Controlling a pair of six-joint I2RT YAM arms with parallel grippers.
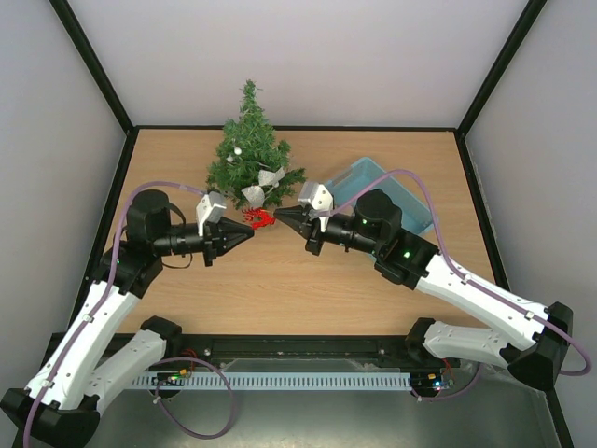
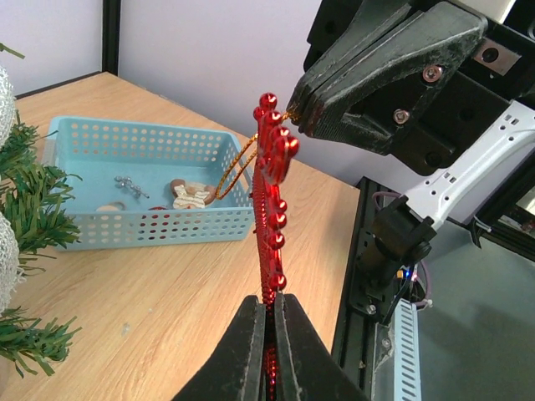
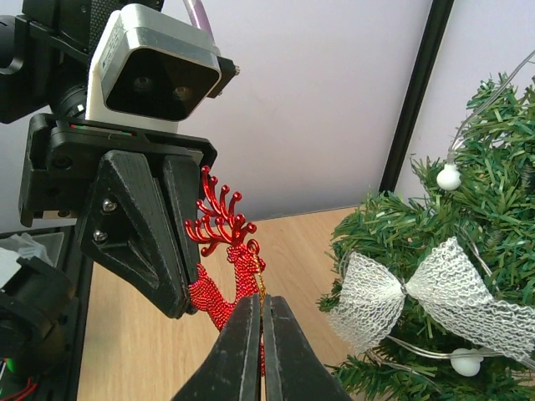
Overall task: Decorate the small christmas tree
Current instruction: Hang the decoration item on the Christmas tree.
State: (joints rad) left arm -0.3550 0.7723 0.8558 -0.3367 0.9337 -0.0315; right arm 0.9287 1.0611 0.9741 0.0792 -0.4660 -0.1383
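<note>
The small christmas tree (image 1: 252,154) stands at the back centre of the table, hung with white mesh bows (image 3: 418,292) and small white balls. Just in front of it a glittery red reindeer ornament (image 1: 259,219) hangs in the air between both grippers. My left gripper (image 2: 272,305) is shut on the reindeer's lower body (image 2: 272,209). My right gripper (image 3: 261,302) is shut on the thin gold hanging loop (image 2: 238,171) at the reindeer's neck (image 3: 242,251). The two gripper tips nearly meet, left (image 1: 248,231) and right (image 1: 279,217).
A light blue perforated basket (image 1: 364,175) sits at the back right, partly behind my right arm; it holds a few small ornaments (image 2: 191,194). Black frame posts and grey walls close in the table's back and sides.
</note>
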